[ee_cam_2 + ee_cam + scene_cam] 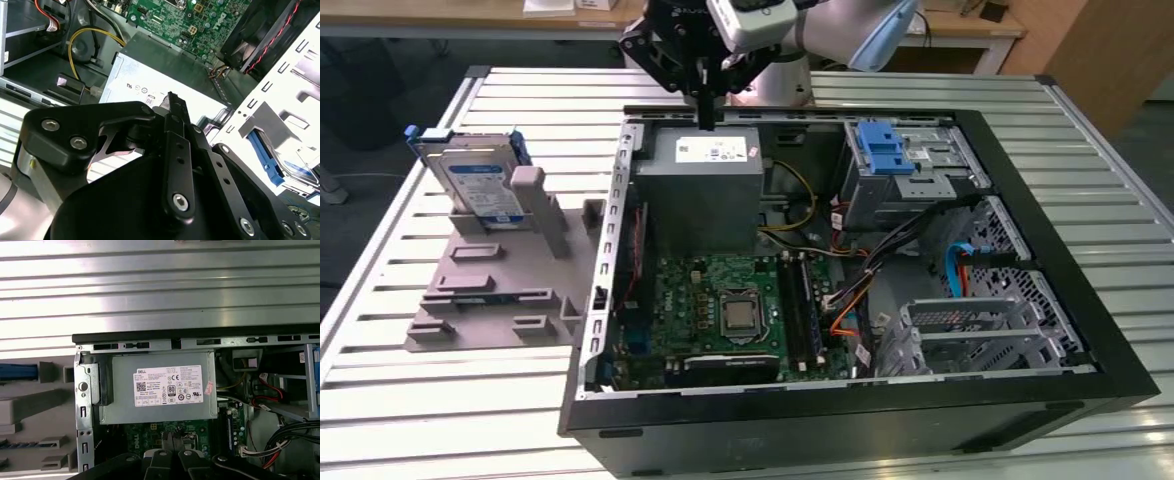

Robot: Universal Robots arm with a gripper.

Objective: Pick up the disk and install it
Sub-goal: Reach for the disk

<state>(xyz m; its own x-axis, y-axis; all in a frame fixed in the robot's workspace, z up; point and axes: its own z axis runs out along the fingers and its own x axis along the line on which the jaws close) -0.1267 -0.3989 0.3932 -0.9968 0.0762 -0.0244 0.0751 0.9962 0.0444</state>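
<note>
The open computer case [854, 420] covers most of the table [454, 440]. Inside it, 1 grey power supply [707, 200], loose cables [907, 235] and metal drive cages [987, 330] crowd the room. Near the table's edge on the exterior view's left, the space above the disk [470, 178], upright in its grey stand [494, 290], is open.

Lab, slatted table [440, 420], open computer case [854, 435]
</note>
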